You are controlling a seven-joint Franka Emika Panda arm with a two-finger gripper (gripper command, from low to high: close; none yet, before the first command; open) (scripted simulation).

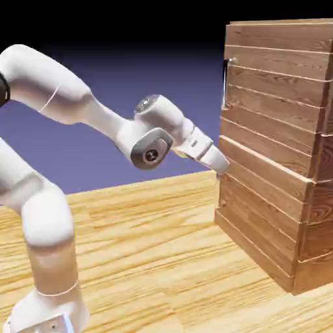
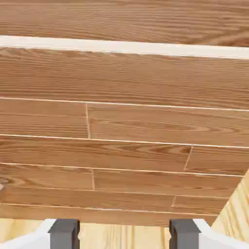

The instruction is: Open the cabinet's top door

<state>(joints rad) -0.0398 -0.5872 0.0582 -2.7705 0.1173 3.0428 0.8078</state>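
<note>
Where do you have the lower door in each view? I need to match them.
Exterior view: the lower door is at the right, below the middle.
Hand view: it spans the middle, beneath the pale band, down to the floor-like wooden surface.
Shared landmark: the pale ledge along its top edge.

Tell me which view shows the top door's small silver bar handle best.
The exterior view: the vertical silver bar handle stands out near one edge of the brown plank top door. The hand view shows brown planks and the gripper's open grey fingertips, but no bar handle that can be made out.
</note>
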